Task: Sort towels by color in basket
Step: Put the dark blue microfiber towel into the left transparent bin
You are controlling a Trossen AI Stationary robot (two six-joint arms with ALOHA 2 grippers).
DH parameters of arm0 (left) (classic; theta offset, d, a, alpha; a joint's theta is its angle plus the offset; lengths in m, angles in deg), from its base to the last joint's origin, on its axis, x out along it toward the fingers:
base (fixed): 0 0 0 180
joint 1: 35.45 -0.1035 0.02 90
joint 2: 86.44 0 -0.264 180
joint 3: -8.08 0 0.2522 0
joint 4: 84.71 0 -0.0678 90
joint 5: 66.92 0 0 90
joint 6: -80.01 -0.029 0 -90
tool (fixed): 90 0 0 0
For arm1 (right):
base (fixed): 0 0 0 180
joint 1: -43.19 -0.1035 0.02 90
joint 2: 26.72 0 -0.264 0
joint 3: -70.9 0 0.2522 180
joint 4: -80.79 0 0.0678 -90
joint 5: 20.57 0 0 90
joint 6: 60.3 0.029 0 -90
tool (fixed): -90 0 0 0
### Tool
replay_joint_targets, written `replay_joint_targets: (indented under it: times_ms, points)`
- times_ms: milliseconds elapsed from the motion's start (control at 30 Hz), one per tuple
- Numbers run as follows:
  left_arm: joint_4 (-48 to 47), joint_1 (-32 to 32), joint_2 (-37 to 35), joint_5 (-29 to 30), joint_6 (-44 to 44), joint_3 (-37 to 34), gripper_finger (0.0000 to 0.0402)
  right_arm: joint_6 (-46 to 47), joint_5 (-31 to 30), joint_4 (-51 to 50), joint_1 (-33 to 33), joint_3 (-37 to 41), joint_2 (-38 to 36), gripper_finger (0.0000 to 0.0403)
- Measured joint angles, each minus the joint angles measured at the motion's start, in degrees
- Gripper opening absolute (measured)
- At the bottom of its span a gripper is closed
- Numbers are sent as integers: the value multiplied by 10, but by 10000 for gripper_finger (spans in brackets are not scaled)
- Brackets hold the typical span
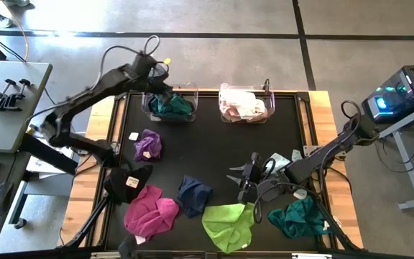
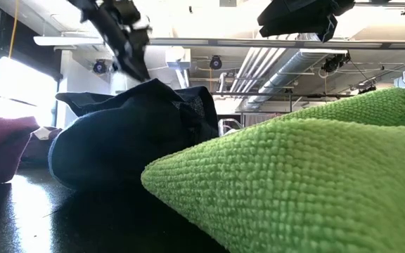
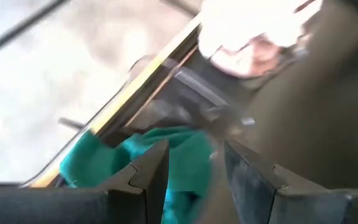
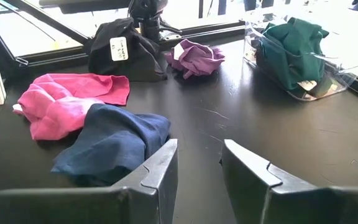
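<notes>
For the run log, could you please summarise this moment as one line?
left pincer: open, over teal-towel bin | right pincer: open, empty, near navy towel | light-towel bin | loose: lime towel

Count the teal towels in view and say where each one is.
2. One teal towel sits in the left clear bin at the mat's far edge, under the left gripper. The other teal towel lies loose at the mat's near right corner. More may be hidden underneath.

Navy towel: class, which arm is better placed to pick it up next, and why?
Right, probably. The right claw is open and low over the mat, just beside the navy towel. The left claw is far away, above the bin holding teal cloth.
</notes>
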Motion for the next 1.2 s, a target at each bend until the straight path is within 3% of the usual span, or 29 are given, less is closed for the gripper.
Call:
replay_joint_targets:
  times_ms: [133, 267, 467, 567, 733, 900, 1067, 1200]
  points:
    - [50, 77, -82, 0, 17, -53, 135, 1, -21, 4, 0, 0, 28, 117]
    - [155, 200, -159, -1, 26, -149, 129, 0, -28, 41, 3, 0, 71, 117]
    - [372, 393, -232, 30, 53, -312, 126, -68, 26, 113, 19, 0, 131, 117]
    - [445, 482, -240, 87, 6, -375, 126, -122, 87, 180, 31, 0, 154, 117]
    - [483, 602, -230, 280, 3, -416, 126, -155, 193, 265, 64, 0, 171, 128]
    - [479, 666, -220, 363, 28, -418, 126, -156, 310, 313, 102, -3, 180, 180]
    - [497, 694, -220, 427, 27, -418, 126, -193, 361, 300, 120, -61, 234, 245]
    - [508, 697, -220, 448, 26, -417, 126, -247, 386, 216, 128, -131, 287, 259]
